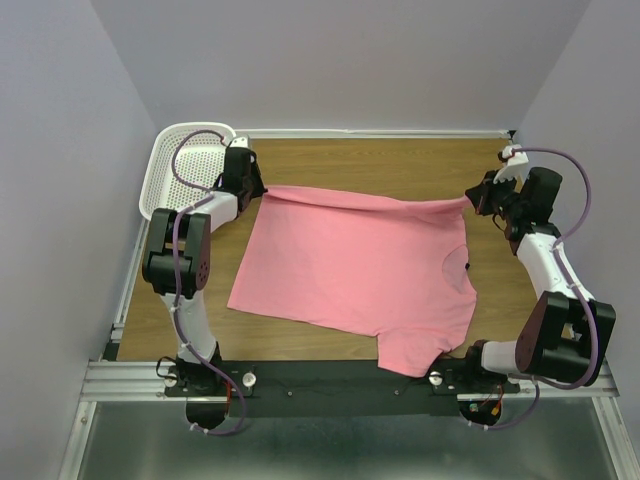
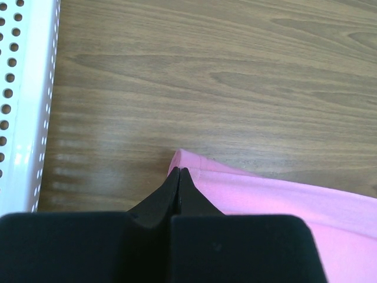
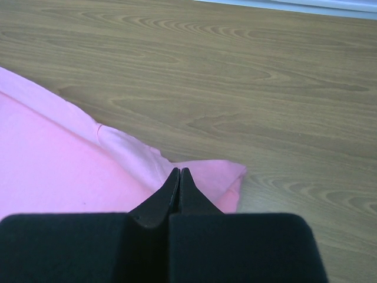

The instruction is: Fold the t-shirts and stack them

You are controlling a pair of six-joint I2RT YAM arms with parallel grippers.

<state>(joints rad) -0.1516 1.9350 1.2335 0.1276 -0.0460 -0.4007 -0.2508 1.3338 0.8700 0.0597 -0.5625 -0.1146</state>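
1. One salmon-pink t-shirt [image 1: 360, 265] lies spread on the wooden table [image 1: 400, 160], its far edge stretched between left gripper [image 1: 262, 192] and right gripper [image 1: 476, 200].
2. Left wrist: fingers closed, pinching a t-shirt corner; white perforated basket [image 2: 23, 88] alongside.
3. Right wrist: fingers clamped on the opposite corner.

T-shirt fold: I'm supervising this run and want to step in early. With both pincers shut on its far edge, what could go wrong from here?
1. The left pincer grips only the very corner of the t-shirt, so the thin fabric may slip out.
2. The near sleeve overlaps the black rail at the table's near edge and could snag or drag when pulled.
3. The white basket sits right beside the left arm; a swing might knock it.
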